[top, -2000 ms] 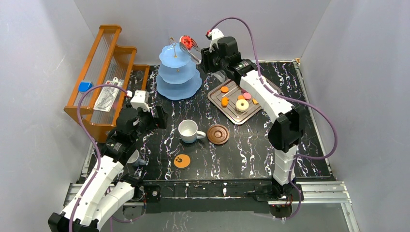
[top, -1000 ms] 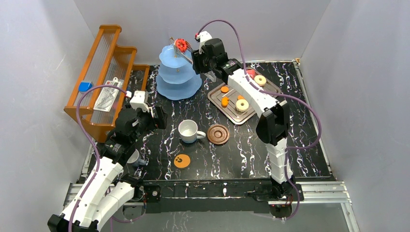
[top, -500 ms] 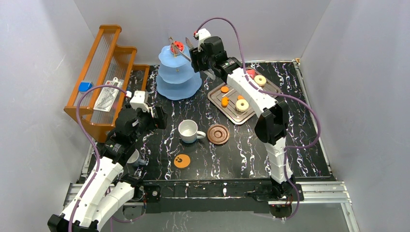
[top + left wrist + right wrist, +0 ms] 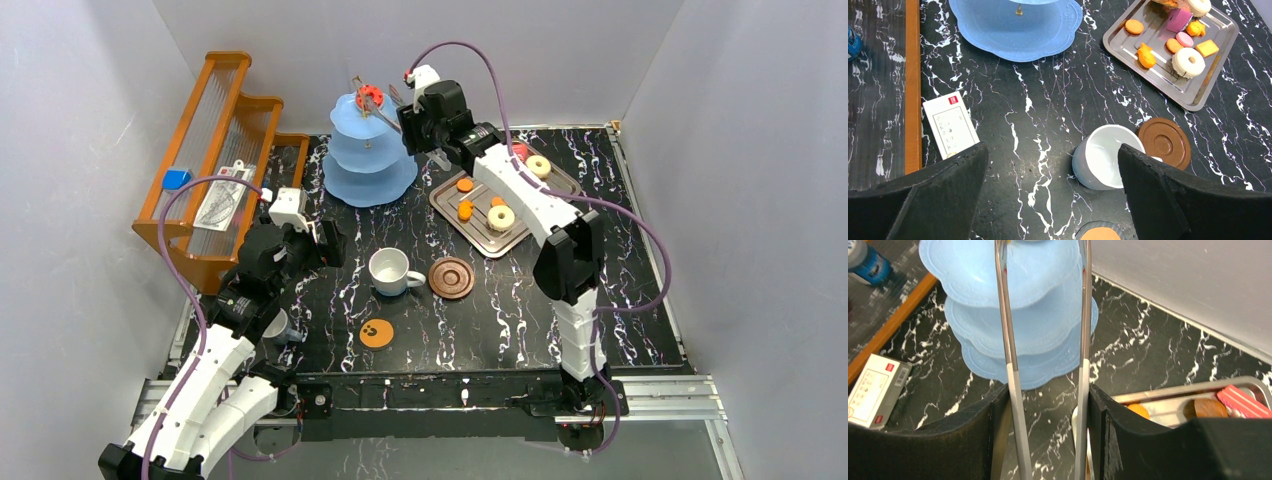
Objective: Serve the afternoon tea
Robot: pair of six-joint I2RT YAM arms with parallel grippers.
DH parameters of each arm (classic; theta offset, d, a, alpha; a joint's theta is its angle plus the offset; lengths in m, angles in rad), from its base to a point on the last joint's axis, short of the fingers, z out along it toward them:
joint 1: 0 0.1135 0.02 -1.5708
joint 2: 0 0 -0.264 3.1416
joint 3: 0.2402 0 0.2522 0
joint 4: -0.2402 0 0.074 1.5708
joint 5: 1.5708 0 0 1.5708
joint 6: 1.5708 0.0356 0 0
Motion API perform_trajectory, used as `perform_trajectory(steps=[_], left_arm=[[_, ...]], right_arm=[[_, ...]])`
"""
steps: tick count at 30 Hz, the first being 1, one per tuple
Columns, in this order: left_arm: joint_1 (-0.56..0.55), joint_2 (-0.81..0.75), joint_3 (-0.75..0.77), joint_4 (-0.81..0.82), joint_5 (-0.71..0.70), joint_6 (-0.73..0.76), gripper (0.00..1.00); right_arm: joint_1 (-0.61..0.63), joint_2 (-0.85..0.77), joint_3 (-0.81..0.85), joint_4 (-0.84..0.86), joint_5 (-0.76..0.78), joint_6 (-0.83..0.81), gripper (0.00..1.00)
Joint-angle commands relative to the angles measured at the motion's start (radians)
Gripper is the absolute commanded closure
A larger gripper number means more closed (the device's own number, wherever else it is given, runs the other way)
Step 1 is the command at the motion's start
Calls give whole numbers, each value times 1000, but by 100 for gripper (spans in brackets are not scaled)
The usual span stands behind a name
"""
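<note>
The light-blue three-tier stand point(image 4: 368, 150) stands at the back left, also in the right wrist view point(image 4: 1013, 290). My right gripper point(image 4: 425, 120) point(image 4: 1048, 405) is shut on metal tongs point(image 4: 1008, 340) that reach over the top tier. A red pastry point(image 4: 371, 95) is at the tong tips on that tier; whether the tongs still pinch it is unclear. My left gripper point(image 4: 315, 240) point(image 4: 1053, 165) is open and empty above the table, beside the white mug point(image 4: 388, 270) point(image 4: 1105, 157). The brown saucer point(image 4: 451, 277), orange paw coaster point(image 4: 376, 333) and grey cup point(image 4: 280, 325) sit apart.
The silver tray point(image 4: 445, 208) point(image 4: 1198, 105) holds a white donut point(image 4: 501, 217), orange pieces point(image 4: 465, 210) and more pastries. The orange wooden rack point(image 4: 215, 150) lines the left side. A white card point(image 4: 950, 125) lies by the rack.
My right arm has carried the tongs and red pastry a little left over the stand's top tier. The left arm has not moved.
</note>
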Motion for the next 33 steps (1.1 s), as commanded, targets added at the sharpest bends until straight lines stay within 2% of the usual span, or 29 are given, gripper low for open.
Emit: perform_trajectory(steps=[1, 13, 22, 28, 33], left_arm=[[-5, -10, 0, 20, 4, 10, 2], [-5, -12, 4, 14, -17, 2, 2], [-5, 1, 5, 13, -9, 4, 2], [-5, 2, 3, 14, -3, 4, 2], [-5, 3, 4, 15, 1, 8, 2]], right_arm=[[5, -172, -80, 74, 49, -14, 40], [5, -439, -467, 126, 73, 42, 41], [4, -602, -665, -45, 123, 131, 43], [-1, -638, -752, -176, 169, 200, 43], [-3, -667, -861, -162, 159, 229, 44]])
